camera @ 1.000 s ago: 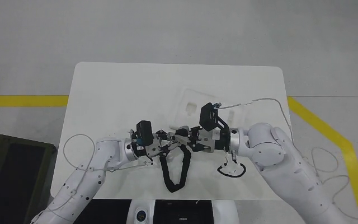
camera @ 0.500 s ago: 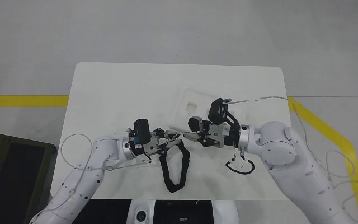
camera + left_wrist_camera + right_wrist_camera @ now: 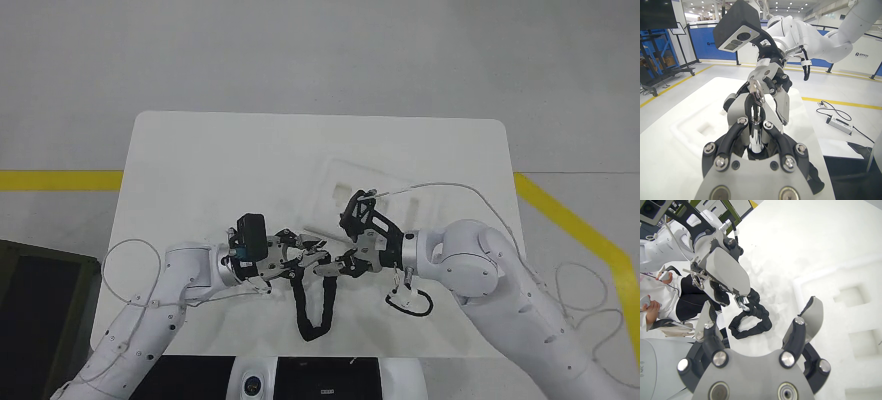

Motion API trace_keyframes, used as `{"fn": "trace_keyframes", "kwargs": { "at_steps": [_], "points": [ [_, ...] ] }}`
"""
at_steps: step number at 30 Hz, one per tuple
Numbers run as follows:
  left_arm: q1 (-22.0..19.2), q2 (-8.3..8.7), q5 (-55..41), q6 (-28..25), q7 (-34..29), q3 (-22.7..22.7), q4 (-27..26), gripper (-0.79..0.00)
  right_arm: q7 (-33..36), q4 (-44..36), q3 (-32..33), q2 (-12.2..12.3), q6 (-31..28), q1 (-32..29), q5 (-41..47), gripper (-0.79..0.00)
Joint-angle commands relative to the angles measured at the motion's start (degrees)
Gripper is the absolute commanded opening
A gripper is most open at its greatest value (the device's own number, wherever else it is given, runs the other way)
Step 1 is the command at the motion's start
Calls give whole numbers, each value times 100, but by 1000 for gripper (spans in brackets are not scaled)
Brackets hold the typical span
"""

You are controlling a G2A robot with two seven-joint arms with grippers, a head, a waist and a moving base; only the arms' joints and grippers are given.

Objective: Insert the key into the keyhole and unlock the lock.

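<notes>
Left hand (image 3: pixel 754 113) tight around lock (image 3: pixel 756 134), keyhole out of sight behind key (image 3: pixel 755 90).

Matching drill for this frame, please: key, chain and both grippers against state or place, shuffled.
1. key
2. left gripper
3. right gripper
4. chain

A. open, holding nothing
B. loop lying on the table
C. stuck in the keyhole of the lock
D. shut on the lock

Pairs: 1-C, 2-D, 3-A, 4-B
</notes>
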Motion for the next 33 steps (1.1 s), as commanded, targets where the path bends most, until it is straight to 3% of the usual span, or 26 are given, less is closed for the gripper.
{"fn": "trace_keyframes", "kwargs": {
  "at_steps": [1, 3, 4, 22, 33],
  "points": [
    [-6, -5, -31, -7, 6, 1, 22, -785, -7, 14, -66, -13, -24, 43, -76, -536],
    [-14, -8, -45, -21, 9, -3, 33, -785, -3, 35, -129, -26, -40, 75, -118, -751],
    [-14, -11, -64, -23, 22, -5, 41, -785, -1, 50, -158, -32, -58, 91, -118, -785],
    [-120, -41, -607, -631, 227, -23, 409, -785, 67, 223, -262, -63, -364, 254, -16, -785],
    [-269, 40, -1203, -631, 472, 355, 575, -785, 152, 278, -125, -25, -681, 217, 465, -785]
  ]
}}
